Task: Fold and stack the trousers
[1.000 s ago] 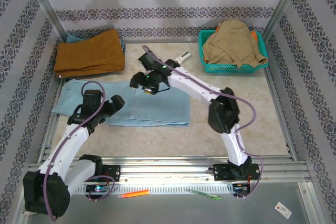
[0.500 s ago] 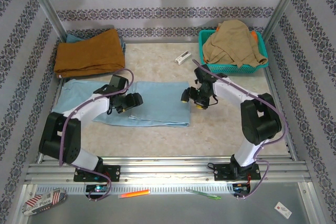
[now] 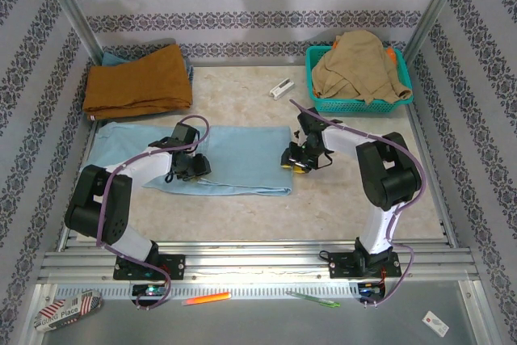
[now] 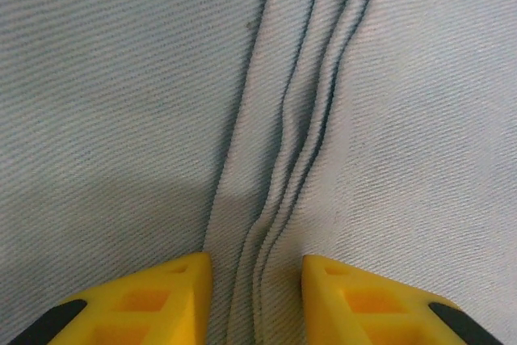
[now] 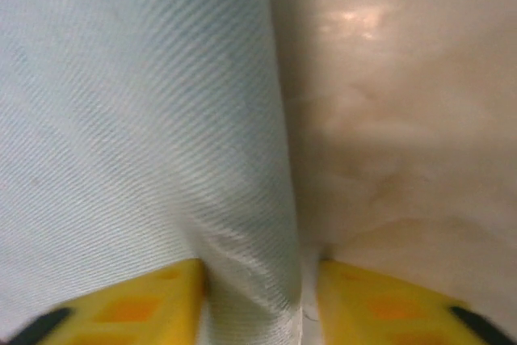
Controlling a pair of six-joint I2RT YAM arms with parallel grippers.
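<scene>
Settling low on the trousers point(image 3: 242, 159), which lie flat across the desk point(image 3: 242, 212), both arms have just spread apart. The left gripper point(image 3: 196, 166) straddles a raised pleat and the right gripper point(image 3: 295, 161) straddles the right edge. The jaws have narrowed, but I cannot tell if they pinch firmly. I think a fold begins soon. At far right, the teal basket point(image 3: 355, 106) holds a tan garment point(image 3: 355, 62).

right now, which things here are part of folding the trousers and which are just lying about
In the job: light blue trousers; left claw astride a crease in them; right claw at their right edge.
Lying about: rust-orange garment; tan garment in the teal basket; small white object.
</scene>
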